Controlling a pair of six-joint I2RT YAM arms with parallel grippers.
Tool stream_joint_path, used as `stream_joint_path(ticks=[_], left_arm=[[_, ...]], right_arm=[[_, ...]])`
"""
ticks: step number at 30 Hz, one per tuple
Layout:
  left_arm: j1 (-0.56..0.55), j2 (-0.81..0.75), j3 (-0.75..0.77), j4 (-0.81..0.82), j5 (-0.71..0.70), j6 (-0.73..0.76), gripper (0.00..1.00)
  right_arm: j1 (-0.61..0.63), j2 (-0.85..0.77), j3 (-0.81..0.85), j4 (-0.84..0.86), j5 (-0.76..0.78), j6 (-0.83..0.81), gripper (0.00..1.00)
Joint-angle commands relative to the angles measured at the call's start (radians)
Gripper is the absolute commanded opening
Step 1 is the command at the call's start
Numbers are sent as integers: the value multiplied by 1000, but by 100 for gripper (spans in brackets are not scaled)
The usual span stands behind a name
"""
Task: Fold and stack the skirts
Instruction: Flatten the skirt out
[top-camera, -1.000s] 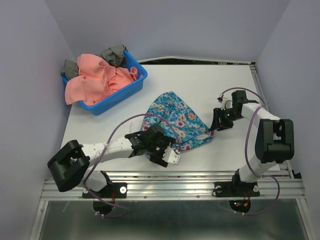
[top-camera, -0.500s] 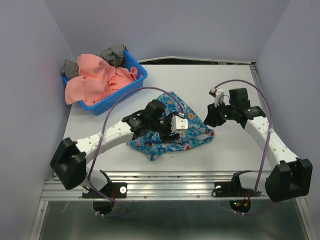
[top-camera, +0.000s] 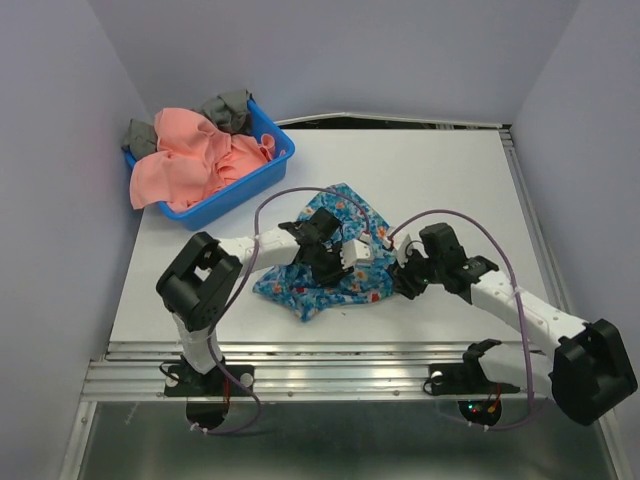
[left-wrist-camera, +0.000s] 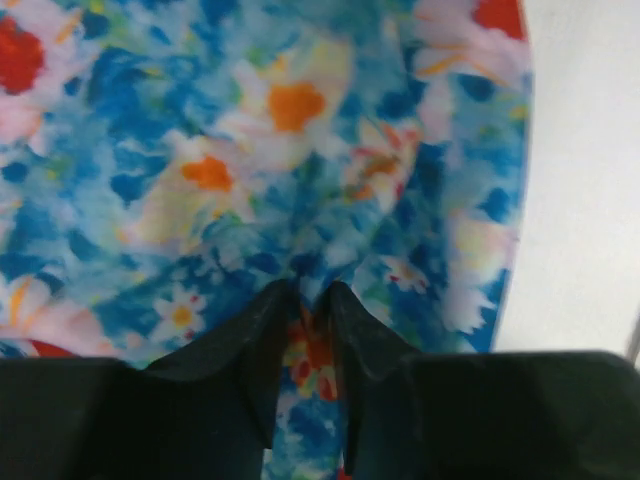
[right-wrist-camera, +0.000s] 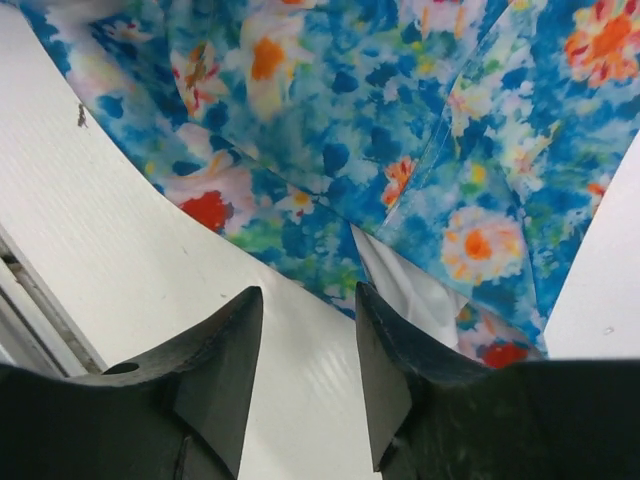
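The bright blue flowered skirt (top-camera: 305, 292) lies crumpled mid-table, partly folded over itself. My left gripper (top-camera: 335, 262) sits low on its middle; in the left wrist view this gripper (left-wrist-camera: 312, 295) is shut on a pinch of the skirt (left-wrist-camera: 300, 150). My right gripper (top-camera: 400, 282) is at the skirt's front right edge. In the right wrist view this gripper (right-wrist-camera: 308, 292) is open over bare table, the skirt's hem (right-wrist-camera: 400, 180) just beyond its tips. The salmon-pink skirt (top-camera: 195, 160) is heaped in the basket at the back left.
The blue plastic basket (top-camera: 262, 172) stands at the table's back left corner, with grey cloths (top-camera: 228, 105) beside the pink skirt. A metal rail (top-camera: 350, 352) runs along the near edge. Purple walls close in left, right and behind.
My left gripper moved over the skirt's middle and closed on the cloth there. My right arm swung from the skirt's right side to its front right edge.
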Motion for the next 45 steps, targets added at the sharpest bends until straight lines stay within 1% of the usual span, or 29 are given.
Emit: stream_joint_path(ticks=[1, 3, 4, 5, 8, 9, 11, 12, 14, 15, 16, 18, 19, 22, 23, 25, 26, 27, 29, 30, 31, 33, 34, 35, 36, 39, 42, 43, 45], left_arm=[[32, 58, 115, -51, 26, -17, 26], [43, 80, 144, -72, 54, -34, 12], [48, 86, 158, -80, 81, -41, 3], [59, 95, 181, -92, 97, -55, 0], [71, 95, 215, -115, 165, -70, 0], [80, 97, 222, -129, 188, -81, 0], [91, 105, 261, -161, 273, -92, 0], [94, 120, 276, -213, 322, -78, 0], [94, 126, 304, -237, 344, -80, 0], [94, 128, 310, -250, 359, -81, 0], [95, 128, 316, -258, 365, -81, 0], [98, 137, 331, -270, 374, -93, 0], [103, 138, 337, -273, 380, -98, 0], [125, 147, 368, -255, 388, -142, 0], [155, 151, 400, -247, 394, -190, 0], [196, 174, 449, -238, 446, -239, 0], [219, 181, 497, -238, 475, -283, 0], [262, 192, 515, -226, 517, -303, 0], [296, 200, 549, -224, 535, -322, 0], [327, 210, 555, -230, 540, -330, 0], [338, 218, 560, -238, 531, -327, 0], [353, 242, 566, -253, 494, -301, 0], [359, 250, 565, -252, 435, -296, 0], [361, 255, 554, -246, 407, -294, 0], [364, 261, 545, -225, 384, -294, 0], [379, 276, 491, -153, 251, -334, 0], [393, 296, 485, -140, 186, -351, 0], [396, 310, 486, -137, 163, -356, 0], [404, 321, 499, -137, 131, -368, 0]], right_arm=[[60, -79, -43, 127, 50, -115, 49], [94, -81, -46, 131, 55, -135, 49], [114, -81, -51, 146, 62, -147, 50], [146, -75, -64, 157, 74, -173, 50], [192, -52, -89, 214, 93, -207, 51], [218, -21, -93, 234, 107, -212, 51], [229, 13, -100, 304, 117, -220, 52], [229, 51, -104, 350, 128, -226, 53], [240, 95, -98, 372, 143, -227, 53], [249, 138, -86, 425, 168, -227, 53], [260, 138, -80, 439, 177, -229, 53], [273, 192, -63, 462, 186, -233, 53], [287, 218, -58, 469, 183, -235, 45], [315, 244, -48, 444, 190, -267, 10], [324, 228, -54, 437, 194, -293, 1], [324, 185, -75, 406, 205, -328, 1], [324, 157, -101, 392, 209, -376, 1], [333, 93, -113, 333, 214, -434, 1], [333, 27, -138, 268, 219, -488, 1], [333, -42, -164, 239, 229, -518, 1], [333, -76, -176, 179, 232, -545, 1], [333, -140, -210, 127, 234, -609, 1], [333, -197, -218, 77, 231, -629, 1], [333, -223, -225, 52, 229, -660, 1], [333, -243, -231, 26, 222, -672, 1], [333, -311, -253, -82, 223, -723, 1], [333, -378, -279, -132, 234, -773, 1], [333, -395, -285, -174, 255, -783, 1], [333, -450, -310, -200, 303, -795, 1]])
